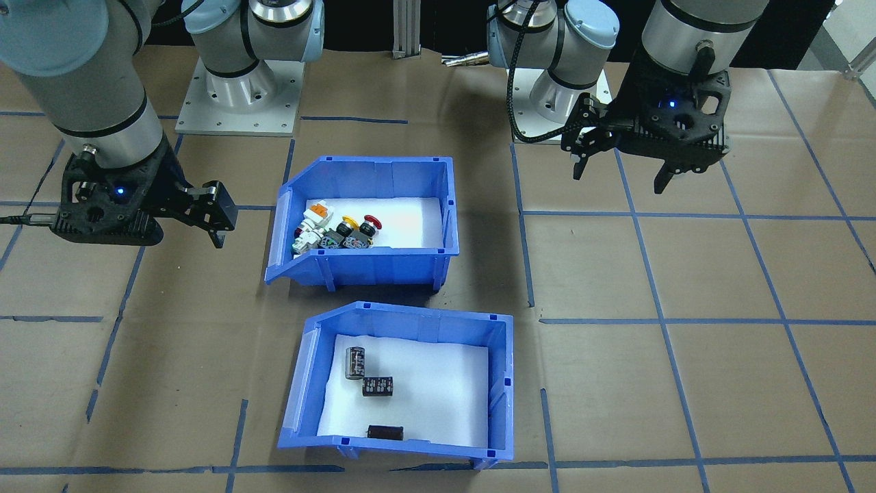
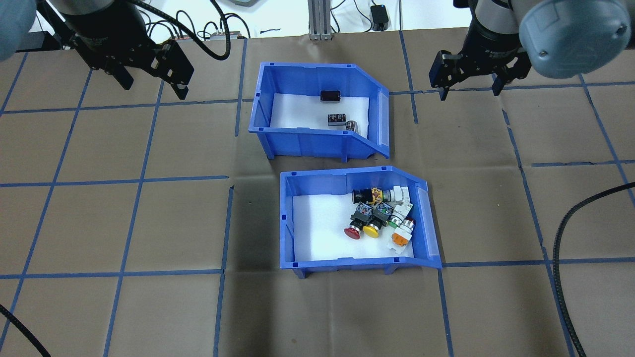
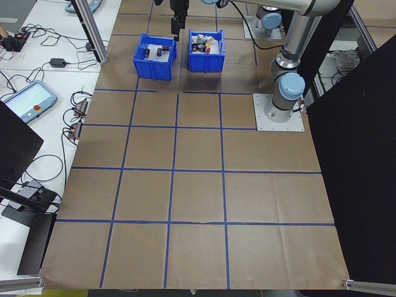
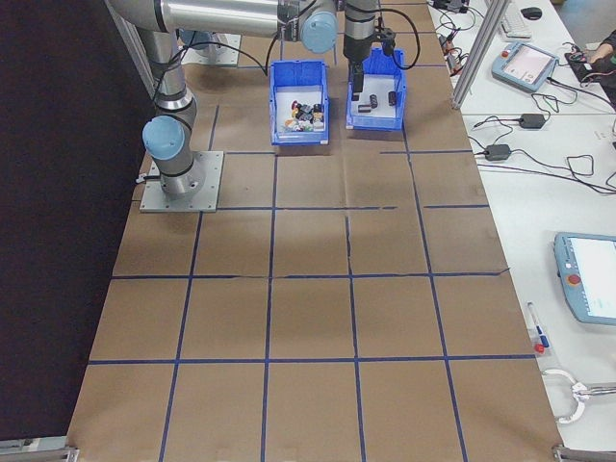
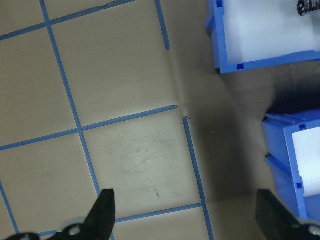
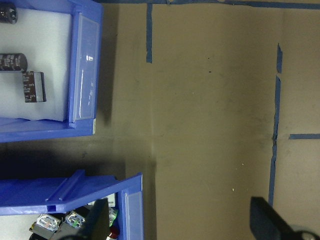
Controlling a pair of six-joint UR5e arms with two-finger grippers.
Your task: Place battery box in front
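Fingers spread and empty on both our left gripper and right gripper, battery box on table's far side from our base, push-button bin just behind it, grippers hovering well apart at either flank.

front: faces robot, steep | overhead: behind robot | sides: far, along worktop | wrists: close, straight down | shared: both bins
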